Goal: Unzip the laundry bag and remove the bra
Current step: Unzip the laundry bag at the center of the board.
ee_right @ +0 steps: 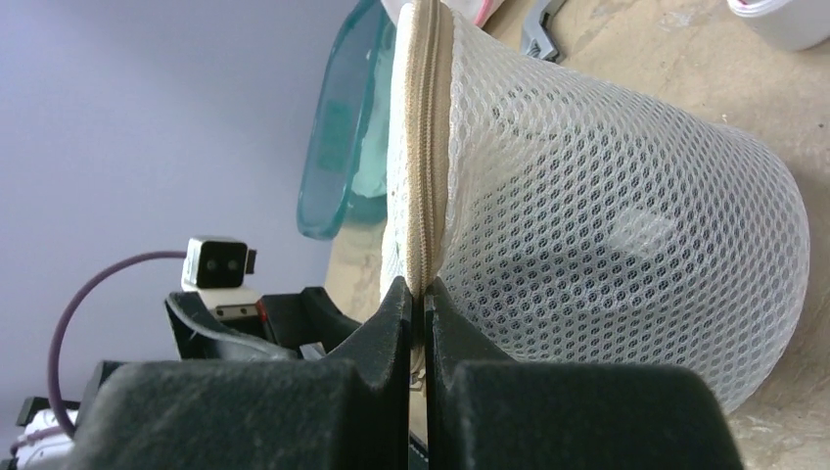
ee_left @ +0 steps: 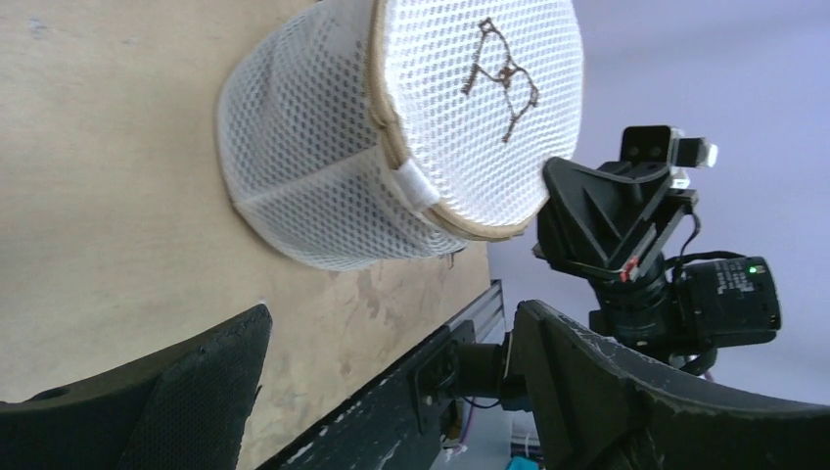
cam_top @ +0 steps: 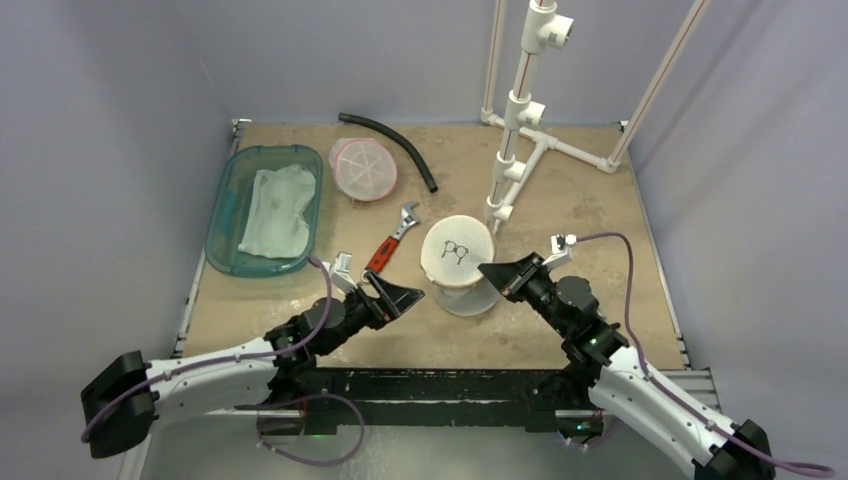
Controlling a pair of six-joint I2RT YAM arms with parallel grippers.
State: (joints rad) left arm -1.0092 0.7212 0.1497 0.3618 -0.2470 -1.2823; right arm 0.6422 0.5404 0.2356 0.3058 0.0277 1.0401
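From the top view, the laundry bag point(cam_top: 458, 262) stood upright on the table point(cam_top: 600, 230), near the front edge and about centre, with its round lid facing up. The left pincer point(cam_top: 405, 300) sat just left of it, and the right pincer point(cam_top: 493, 270) was at its right rim, but from up there you couldn't tell if either one had a grip.

The right wrist view sorted that out. Its fingers point(ee_right: 387, 323) were pressed together on the tan zipper band point(ee_right: 428, 147) running round the lid. I couldn't tell whether the pull tab was in there. That view also showed a pale patch point(ee_right: 641, 230) through the mesh, too blurry to identify.

The left wrist view showed the left pincer spread wide with nothing in it, a little short of the bag's side.

The overhead showed the rest: teal tub point(cam_top: 225, 215) with a white cloth point(cam_top: 278, 210) far left, pink-lidded container point(cam_top: 364, 168), black hose point(cam_top: 395, 140), red-handled wrench point(cam_top: 392, 243) and white pipe frame point(cam_top: 525, 120).
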